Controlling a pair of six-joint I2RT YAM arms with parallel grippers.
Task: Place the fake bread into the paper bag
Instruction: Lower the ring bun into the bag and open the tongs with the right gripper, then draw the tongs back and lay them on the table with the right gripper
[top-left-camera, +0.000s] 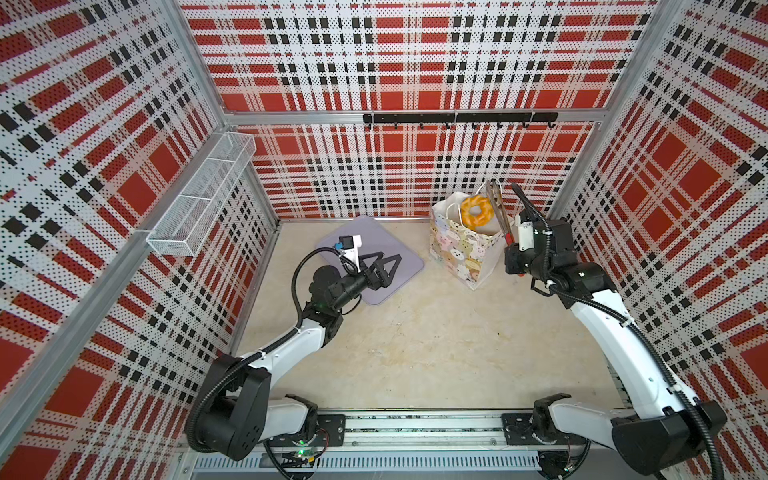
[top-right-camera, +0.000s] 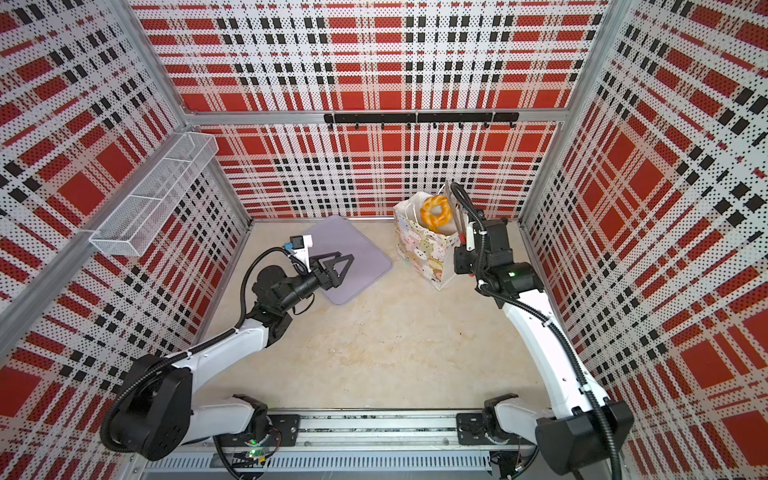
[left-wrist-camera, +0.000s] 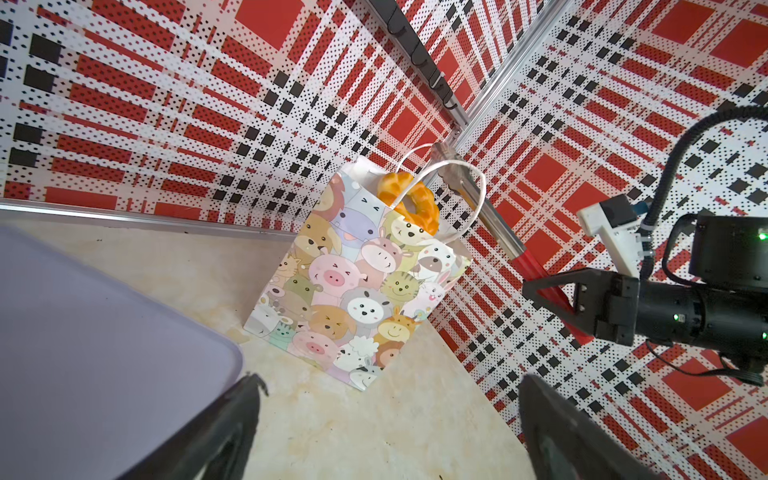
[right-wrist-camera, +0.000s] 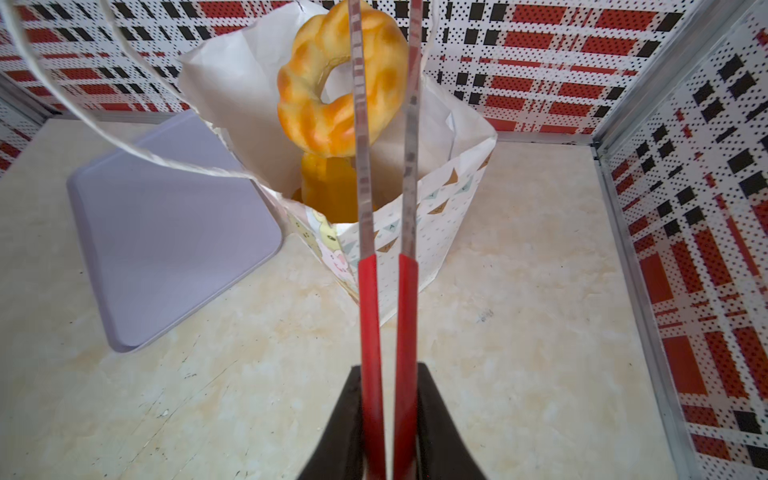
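Note:
The paper bag (top-left-camera: 461, 253) (top-right-camera: 424, 253) (left-wrist-camera: 345, 291) (right-wrist-camera: 415, 232) stands upright at the back right, its mouth open. A ring doughnut of fake bread (top-left-camera: 476, 211) (top-right-camera: 435, 212) (left-wrist-camera: 411, 199) (right-wrist-camera: 332, 95) sticks out of the mouth, on top of more golden bread (right-wrist-camera: 328, 183) inside. My right gripper (top-left-camera: 513, 249) (top-right-camera: 461, 249) (right-wrist-camera: 388, 370) is shut on the red handles of metal tongs (top-left-camera: 498, 212) (right-wrist-camera: 363, 187). Their arms run close together past the doughnut; I cannot tell whether they touch it. My left gripper (top-left-camera: 386, 259) (top-right-camera: 338, 259) (left-wrist-camera: 390, 380) hangs open over the tray, holding nothing.
A flat lavender-grey tray (top-left-camera: 399, 245) (right-wrist-camera: 166, 216) lies left of the bag on the beige floor. A white wire basket (top-left-camera: 199, 199) hangs on the left wall and a black hook rail (top-left-camera: 457, 118) on the back wall. The back wall stands close behind the bag.

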